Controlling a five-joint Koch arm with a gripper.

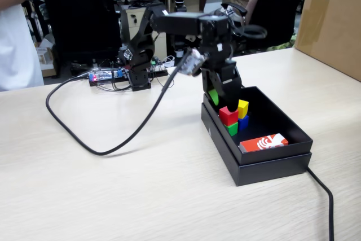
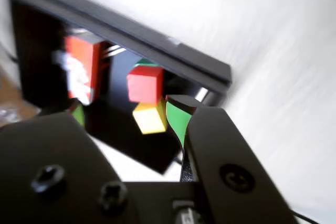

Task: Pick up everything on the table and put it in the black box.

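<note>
The table (image 1: 113, 190) carries the black box (image 1: 271, 165), and the gripper (image 1: 224, 95) hangs over the box's far end with its jaws parted and nothing between them. Inside the box, a red cube (image 1: 228, 115) sits on a green cube (image 1: 232, 128), with a yellow cube (image 1: 243, 108) on a blue cube (image 1: 243, 122) just beside (the wrist view is blurred).

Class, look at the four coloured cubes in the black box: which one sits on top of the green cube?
The red cube: it rests on the green cube, while the yellow cube sits on the blue cube.
</note>
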